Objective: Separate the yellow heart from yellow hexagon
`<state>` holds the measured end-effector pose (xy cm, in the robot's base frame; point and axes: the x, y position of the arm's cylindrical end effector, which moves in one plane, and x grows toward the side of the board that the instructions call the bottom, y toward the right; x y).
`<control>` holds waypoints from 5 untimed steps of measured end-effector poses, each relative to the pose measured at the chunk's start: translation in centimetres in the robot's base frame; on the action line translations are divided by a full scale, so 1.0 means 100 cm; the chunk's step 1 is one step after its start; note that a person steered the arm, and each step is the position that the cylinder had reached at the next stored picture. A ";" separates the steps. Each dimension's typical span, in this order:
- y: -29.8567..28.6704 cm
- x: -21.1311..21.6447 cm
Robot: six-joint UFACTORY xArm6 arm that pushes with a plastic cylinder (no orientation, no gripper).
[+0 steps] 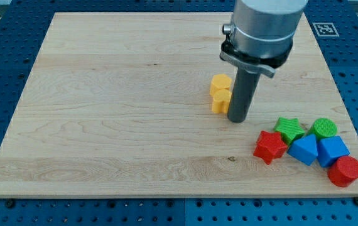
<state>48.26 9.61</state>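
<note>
The yellow hexagon [220,83] sits near the middle of the wooden board [103,125]. The yellow heart [218,102] lies just below it and touches it. My tip [237,119] is down on the board right against the heart's right side. The rod hides the right edge of the yellow heart.
A cluster sits at the view's lower right: a red star [270,146], a green star [289,129], a green cylinder [324,128], two blue blocks [304,150] [332,150] and a red cylinder [345,171]. A black-and-white marker [325,29] is at the board's top right corner.
</note>
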 end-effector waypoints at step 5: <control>-0.046 -0.091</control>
